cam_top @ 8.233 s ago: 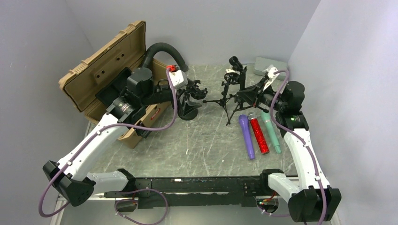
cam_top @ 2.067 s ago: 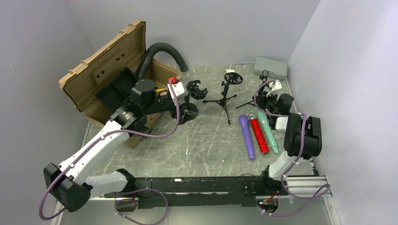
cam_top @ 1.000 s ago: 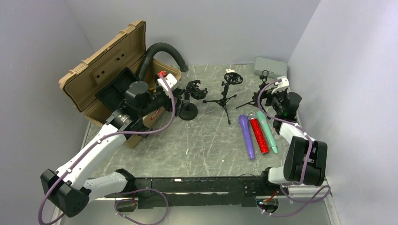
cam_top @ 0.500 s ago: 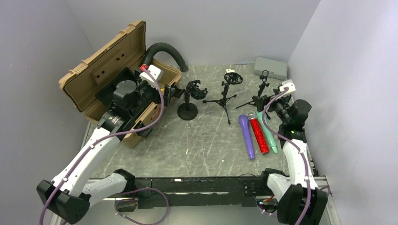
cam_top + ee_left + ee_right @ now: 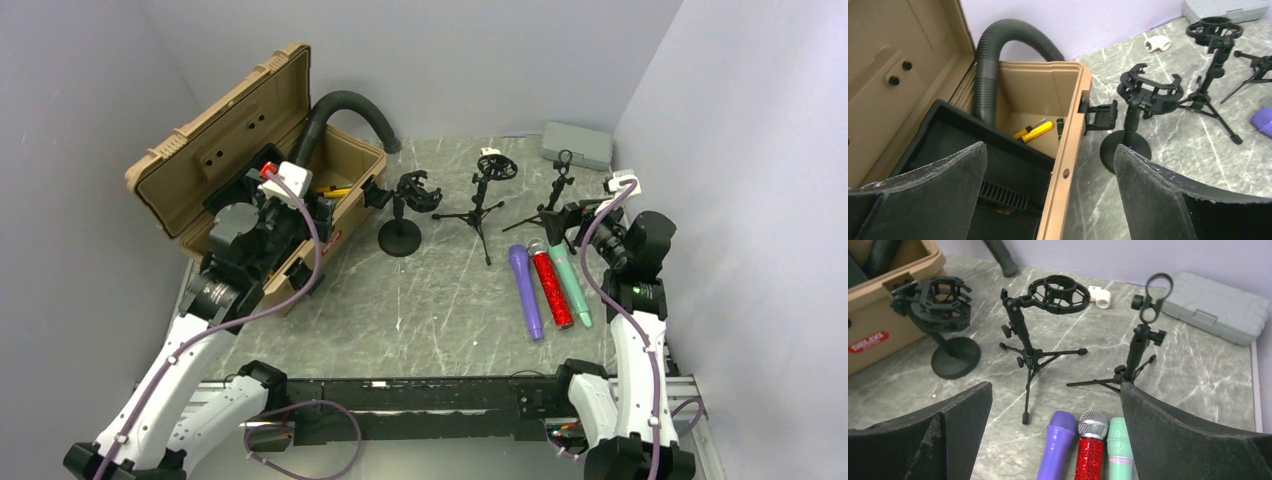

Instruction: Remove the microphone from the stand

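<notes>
Purple, red and teal microphones (image 5: 551, 290) are seen lying side by side beside the empty stands (image 5: 478, 210). Left gripper (image 5: 1049, 150) and right gripper (image 5: 1055, 390) are spread, empty. The light stands could be toppled by a careless sweep.

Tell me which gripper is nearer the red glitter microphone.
Right. The right gripper hovers beside the red microphone; the left gripper is far off, over the tan case.

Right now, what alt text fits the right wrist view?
Three empty stands on a marble table; a purple microphone, red microphone and green microphone lie side by side before them. The open right claw frames the view.
</notes>
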Available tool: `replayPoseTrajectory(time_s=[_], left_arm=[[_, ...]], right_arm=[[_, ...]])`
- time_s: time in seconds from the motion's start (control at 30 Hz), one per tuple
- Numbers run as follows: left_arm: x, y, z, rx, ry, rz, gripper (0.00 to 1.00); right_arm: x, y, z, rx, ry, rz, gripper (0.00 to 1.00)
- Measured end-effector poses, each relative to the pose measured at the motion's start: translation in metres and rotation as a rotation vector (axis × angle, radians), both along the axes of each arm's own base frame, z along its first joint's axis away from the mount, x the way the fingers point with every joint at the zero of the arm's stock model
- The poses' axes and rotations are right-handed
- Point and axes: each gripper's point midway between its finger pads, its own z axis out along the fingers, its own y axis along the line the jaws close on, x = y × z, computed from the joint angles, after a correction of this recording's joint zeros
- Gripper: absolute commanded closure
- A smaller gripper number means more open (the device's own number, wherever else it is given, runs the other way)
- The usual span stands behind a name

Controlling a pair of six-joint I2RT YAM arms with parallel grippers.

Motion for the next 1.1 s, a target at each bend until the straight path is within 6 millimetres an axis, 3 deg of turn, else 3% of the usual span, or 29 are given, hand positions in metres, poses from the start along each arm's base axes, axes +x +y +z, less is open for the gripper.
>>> replayPoseTrajectory(time_s=[0.17,0.57,0.8,0.97,1.1], left_arm=[[-0.013,0.023,-0.008,0.013,-0.003,0.060,0.01],[-0.043,0.056,-0.016,0.019,-0.032,0.148,0.01],[-0.047,0.064,-0.046,0.004,0.035,0.181,0.01],[-0.046,0.063,-0.048,-0.057,0.057,0.172,0.01],[-0.042,0.075,-0.049,-0.119,0.080,0.220,0.01]], right_arm=[[-0.006,-0.010,0.005,0.042,0.036,-0.096,0.00],[-0.024,-0.018,0.017,0.026,0.046,-0.168,0.00],[-0.033,-0.025,0.018,0.000,0.040,-0.216,0.00],[-0.034,-0.028,0.019,-0.018,0.027,-0.230,0.00],[-0.034,-0.028,0.016,-0.024,0.040,-0.228,0.00]])
